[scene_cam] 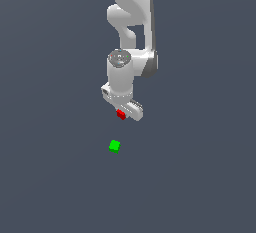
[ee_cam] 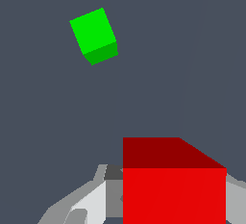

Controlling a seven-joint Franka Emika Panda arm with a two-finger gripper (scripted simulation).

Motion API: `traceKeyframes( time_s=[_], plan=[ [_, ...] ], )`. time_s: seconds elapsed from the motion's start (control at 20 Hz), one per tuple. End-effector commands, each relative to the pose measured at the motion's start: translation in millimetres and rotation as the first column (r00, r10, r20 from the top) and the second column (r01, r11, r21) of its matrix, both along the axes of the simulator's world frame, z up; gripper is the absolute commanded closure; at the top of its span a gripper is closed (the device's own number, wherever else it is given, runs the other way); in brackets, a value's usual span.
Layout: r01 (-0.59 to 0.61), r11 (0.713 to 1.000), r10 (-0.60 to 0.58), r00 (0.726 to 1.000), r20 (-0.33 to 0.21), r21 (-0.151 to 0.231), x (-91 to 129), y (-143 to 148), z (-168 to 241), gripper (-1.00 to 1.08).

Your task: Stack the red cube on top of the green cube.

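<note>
Sitting between the fingers of the white claw (scene_cam: 123, 113), the red cube (scene_cam: 120, 114) is gripped there at the arm's lower end. The green cube (scene_cam: 114, 146) rests alone on the dark grey bench (scene_cam: 200, 177), near but apart, below the claw in the exterior view.

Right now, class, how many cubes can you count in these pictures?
2. The red cube sits between the gripper fingers; the green cube lies apart on the floor. None seem hidden.
</note>
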State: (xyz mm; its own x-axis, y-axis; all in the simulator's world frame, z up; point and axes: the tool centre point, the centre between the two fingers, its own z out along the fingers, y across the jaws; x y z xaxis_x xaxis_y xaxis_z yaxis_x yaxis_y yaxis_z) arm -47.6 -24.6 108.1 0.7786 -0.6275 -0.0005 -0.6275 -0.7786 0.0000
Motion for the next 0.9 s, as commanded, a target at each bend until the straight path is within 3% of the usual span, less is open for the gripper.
traceKeyframes(
  time_s=[0.0, 0.85],
  plan=[
    [0.000, 1.000, 0.000, 1.000, 0.001, 0.000, 12, -3, -4, 1.08],
    [0.000, 1.000, 0.000, 1.000, 0.000, 0.001, 104, -29, -40, 1.08]
  ],
)
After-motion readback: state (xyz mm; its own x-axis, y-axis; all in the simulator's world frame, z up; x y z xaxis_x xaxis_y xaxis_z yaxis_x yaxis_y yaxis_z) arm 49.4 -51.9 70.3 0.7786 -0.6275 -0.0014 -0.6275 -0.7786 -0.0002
